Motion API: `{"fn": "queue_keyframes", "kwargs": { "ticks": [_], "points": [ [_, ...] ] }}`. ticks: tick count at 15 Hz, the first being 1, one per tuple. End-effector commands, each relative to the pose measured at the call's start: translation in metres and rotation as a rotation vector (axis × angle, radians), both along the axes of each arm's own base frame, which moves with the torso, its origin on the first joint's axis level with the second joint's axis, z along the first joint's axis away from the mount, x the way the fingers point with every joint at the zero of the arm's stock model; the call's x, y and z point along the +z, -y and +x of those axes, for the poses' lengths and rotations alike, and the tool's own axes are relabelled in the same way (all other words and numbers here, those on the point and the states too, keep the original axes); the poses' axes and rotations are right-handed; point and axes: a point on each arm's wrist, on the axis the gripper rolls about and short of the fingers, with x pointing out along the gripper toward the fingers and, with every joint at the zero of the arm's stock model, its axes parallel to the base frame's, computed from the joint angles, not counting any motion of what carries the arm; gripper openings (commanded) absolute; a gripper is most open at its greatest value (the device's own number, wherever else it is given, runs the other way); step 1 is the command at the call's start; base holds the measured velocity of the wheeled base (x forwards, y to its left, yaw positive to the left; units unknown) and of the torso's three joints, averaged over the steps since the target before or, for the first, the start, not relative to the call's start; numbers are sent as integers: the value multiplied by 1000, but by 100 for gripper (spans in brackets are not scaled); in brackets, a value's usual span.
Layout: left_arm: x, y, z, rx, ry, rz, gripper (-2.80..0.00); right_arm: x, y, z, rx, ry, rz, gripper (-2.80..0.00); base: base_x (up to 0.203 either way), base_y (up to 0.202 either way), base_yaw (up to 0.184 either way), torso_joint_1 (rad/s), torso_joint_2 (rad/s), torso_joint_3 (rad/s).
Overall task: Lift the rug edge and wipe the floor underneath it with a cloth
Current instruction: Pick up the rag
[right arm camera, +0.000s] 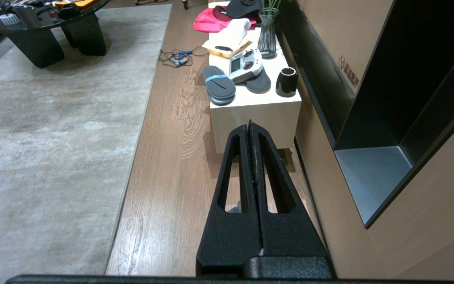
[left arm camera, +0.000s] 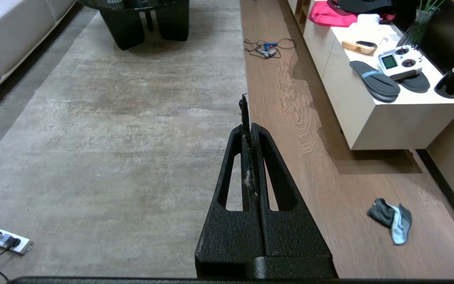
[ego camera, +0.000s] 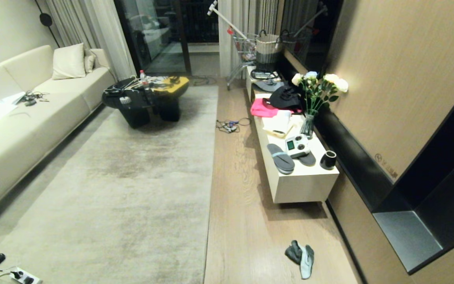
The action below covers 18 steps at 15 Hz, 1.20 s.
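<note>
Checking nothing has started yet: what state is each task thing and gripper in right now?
rug: flat on the floor, edge not lifted.
floor: bare strip beside the rug.
cloth: crumpled on the floor, apart from the rug.
left gripper: jaws shut, empty.
right gripper: jaws shut, empty.

The rug (ego camera: 132,189) lies flat on the floor (ego camera: 242,221), filling the left and middle of the room. A sofa (ego camera: 22,118) runs along its left side; a low table (ego camera: 144,98) stands on its far end. Right of the rug, past a bare strip of floor, a long cabinet (ego camera: 302,185) runs beside the right wall. The cloth (ego camera: 301,256) lies on the floor, nearer than the cabinet's near end, well apart from the rug's edge.
</note>
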Motion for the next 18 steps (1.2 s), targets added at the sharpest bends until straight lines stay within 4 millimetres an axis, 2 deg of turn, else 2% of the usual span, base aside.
{"fn": "queue_keyframes", "kwargs": {
  "ticks": [1, 14, 18],
  "points": [
    [0, 0, 0, 0, -2, 0, -280, 0, 0, 0, 0, -1, 0, -280, 0, 0, 0, 0, 0, 0],
    [0, 0, 0, 0, -1, -2, -280, 0, 0, 0, 1, 3, 36, -280, 0, 0, 0, -3, 4, 5],
    [0, 0, 0, 0, -2, -2, -280, 1, 0, 0, 1, 4, 37, -280, 0, 0, 0, -126, 317, 182]
  ]
}}
